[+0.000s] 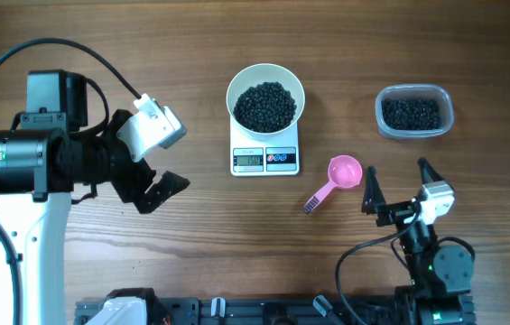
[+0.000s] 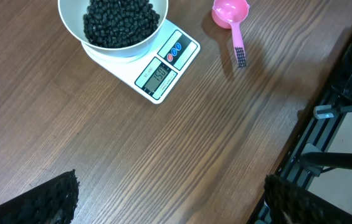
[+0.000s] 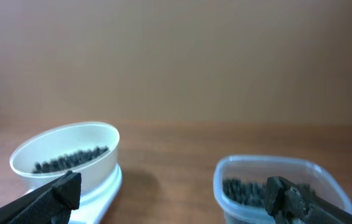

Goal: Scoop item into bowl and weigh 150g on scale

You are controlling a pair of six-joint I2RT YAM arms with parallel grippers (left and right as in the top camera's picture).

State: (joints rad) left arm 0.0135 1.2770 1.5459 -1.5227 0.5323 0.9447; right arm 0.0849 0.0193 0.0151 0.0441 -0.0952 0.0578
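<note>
The bowl (image 1: 265, 71) is sitting on the scale (image 1: 265, 159) and holding a heap of beans (image 1: 265, 106). The display seems to be showing the target figure, though the digits are small. Both pincers are standing wide open and gripping nothing. The left pincer (image 2: 176, 208) is hovering over bare worktop (image 1: 236, 235) beside the scale. The right pincer (image 1: 399, 185) is hanging near the pink scoop (image 1: 343, 171), which is lying empty between the scale and the tub (image 1: 384, 113). The danger now is disturbance: an arm swinging past could be nudging the bowl or pressing on the scale, shifting the reading or spilling beans. Adding another scoopful would be overshooting the weight.
</note>
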